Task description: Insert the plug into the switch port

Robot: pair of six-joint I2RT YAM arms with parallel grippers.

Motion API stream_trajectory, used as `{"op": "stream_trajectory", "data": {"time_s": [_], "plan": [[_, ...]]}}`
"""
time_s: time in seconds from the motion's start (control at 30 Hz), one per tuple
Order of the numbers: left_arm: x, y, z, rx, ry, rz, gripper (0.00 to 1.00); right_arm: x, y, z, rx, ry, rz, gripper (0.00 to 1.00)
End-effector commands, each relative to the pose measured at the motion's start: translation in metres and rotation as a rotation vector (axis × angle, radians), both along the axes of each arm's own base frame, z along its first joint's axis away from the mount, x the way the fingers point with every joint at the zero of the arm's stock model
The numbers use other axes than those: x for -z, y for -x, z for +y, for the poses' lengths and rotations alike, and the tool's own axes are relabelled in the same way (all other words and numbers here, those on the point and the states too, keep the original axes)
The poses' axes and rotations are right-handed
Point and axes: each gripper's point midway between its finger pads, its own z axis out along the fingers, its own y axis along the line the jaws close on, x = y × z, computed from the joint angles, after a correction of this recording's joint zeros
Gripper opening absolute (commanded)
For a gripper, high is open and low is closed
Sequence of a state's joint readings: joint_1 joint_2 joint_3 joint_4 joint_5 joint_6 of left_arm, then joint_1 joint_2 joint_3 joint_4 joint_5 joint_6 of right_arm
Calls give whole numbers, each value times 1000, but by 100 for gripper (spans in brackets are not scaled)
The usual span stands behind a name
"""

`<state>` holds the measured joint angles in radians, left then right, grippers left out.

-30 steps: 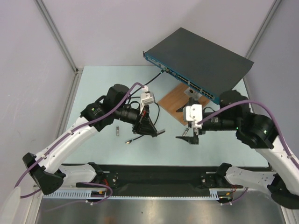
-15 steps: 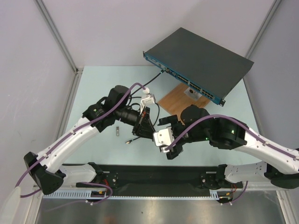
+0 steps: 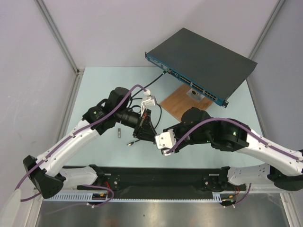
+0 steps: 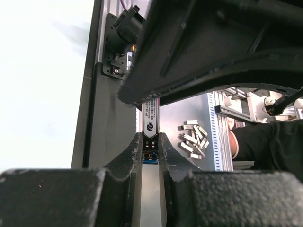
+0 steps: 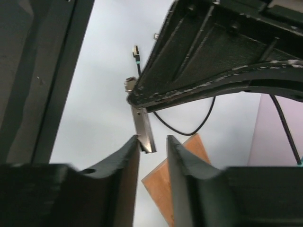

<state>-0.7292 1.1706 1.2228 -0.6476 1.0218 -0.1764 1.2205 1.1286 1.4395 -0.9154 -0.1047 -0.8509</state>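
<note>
Mid-table, near-left of the switch [image 3: 201, 61], the left gripper [image 4: 150, 142] is clenched on the plug [image 4: 150, 122], whose long axis points straight into the right gripper [image 5: 152, 142], parted jaws straddling its free end, not clamped.

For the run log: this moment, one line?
phase: handover | left pincer: shut on plug | right pincer: open around plug end | switch: plug not inserted
</note>
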Motion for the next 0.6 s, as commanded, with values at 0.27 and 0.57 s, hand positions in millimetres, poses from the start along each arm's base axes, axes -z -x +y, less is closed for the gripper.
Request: {"op": "stream_trajectory", "data": {"time_s": [0.27, 0.57], "plan": [[-16, -10, 6, -60, 42, -102, 46, -17, -15, 0, 26, -57, -140, 0], [-10, -8, 8, -54, 34, -77, 51, -26, -16, -2, 23, -91, -179, 0]]}}
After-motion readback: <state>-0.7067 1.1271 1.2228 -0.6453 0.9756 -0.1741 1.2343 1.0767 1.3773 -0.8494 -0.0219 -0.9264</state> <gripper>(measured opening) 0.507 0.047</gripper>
